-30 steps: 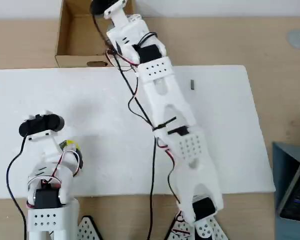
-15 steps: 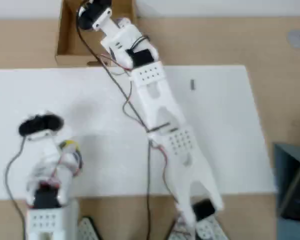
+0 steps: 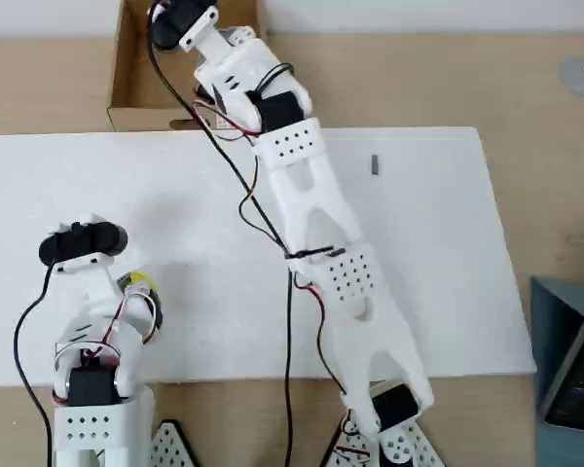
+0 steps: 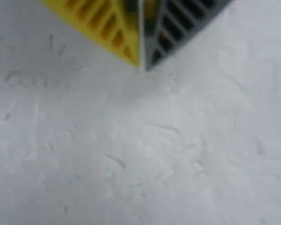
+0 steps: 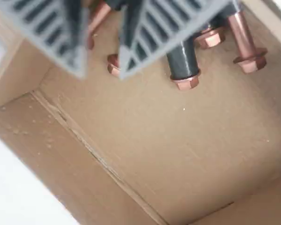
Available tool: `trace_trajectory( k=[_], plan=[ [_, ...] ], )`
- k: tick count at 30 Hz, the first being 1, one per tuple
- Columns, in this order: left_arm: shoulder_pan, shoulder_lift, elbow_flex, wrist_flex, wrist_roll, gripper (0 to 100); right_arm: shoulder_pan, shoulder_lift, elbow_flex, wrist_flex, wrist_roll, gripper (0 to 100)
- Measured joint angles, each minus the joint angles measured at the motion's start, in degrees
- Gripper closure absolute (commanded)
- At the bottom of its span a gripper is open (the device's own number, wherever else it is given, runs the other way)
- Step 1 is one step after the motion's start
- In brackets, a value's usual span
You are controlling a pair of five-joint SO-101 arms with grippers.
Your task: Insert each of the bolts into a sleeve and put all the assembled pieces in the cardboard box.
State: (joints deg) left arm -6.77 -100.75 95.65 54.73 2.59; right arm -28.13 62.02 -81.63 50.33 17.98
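The right gripper (image 5: 102, 72), jaws apart, hangs inside the box (image 5: 187, 140) above a sleeve (image 5: 183, 58) and bolts (image 5: 243, 42); bare floor runs to the wall. The left gripper (image 4: 141, 65), jaws together, is low over the open mat (image 4: 131, 164).

High camera: fixed overhead, facing straight down on the table (image 3: 526, 88). It takes in the whole white mat (image 3: 448, 292), with the cardboard box (image 3: 127, 92) at the far edge and the arm bases (image 3: 92, 428) at the near edge.

Left wrist camera: very close to the mat, looking down past the left gripper (image 4: 141, 63). It shares a small patch of mat with the high view.

Right wrist camera: inside the box, close over its floor, looking down past the right gripper (image 5: 101, 70). It shares the box interior with the high view.
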Motion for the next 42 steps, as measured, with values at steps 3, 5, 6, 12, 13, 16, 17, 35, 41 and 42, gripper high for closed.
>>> trace_trajectory(
  k=[3, 5, 6, 12, 13, 16, 17, 35, 41, 42],
  plan=[
    [0.00, 0.00, 0.00, 0.00, 0.00, 100, 0.00, 0.00, -5.54, 5.19, 0.00, 98.8],
    [0.00, 0.00, 0.00, 0.00, 0.00, 100, 0.35, 0.00, -9.23, 9.76, 0.00, 98.9],
    [0.00, 0.00, 0.00, 0.00, 0.00, 100, 0.88, -0.09, -10.29, 11.96, 0.00, 98.9],
    [0.00, 0.00, 0.00, 0.00, 0.00, 100, 6.24, -1.49, -11.08, 22.86, -0.09, 98.9],
    [0.00, 0.00, 0.00, 0.00, 0.00, 100, 6.95, -2.46, -11.08, 24.88, -0.70, 98.9],
    [0.00, 0.00, 0.00, 0.00, 0.00, 100, 8.70, -6.15, -11.08, 32.00, -3.78, 98.9],
    [0.00, 0.00, 0.00, 0.00, 0.00, 100, 9.41, -7.47, -11.08, 34.55, -4.92, 98.9],
    [0.00, 0.00, 0.00, 0.00, 0.00, 100, 18.11, -25.93, -10.64, 50.90, -20.13, 98.9],
    [0.00, 0.00, 0.00, 0.00, 0.00, 100, 21.89, -36.31, 1.58, 50.99, -20.13, 98.9],
    [0.00, 0.00, 0.00, 0.00, 0.00, 100, 22.33, -39.12, 4.92, 50.99, -20.13, 98.9]
  ],
)
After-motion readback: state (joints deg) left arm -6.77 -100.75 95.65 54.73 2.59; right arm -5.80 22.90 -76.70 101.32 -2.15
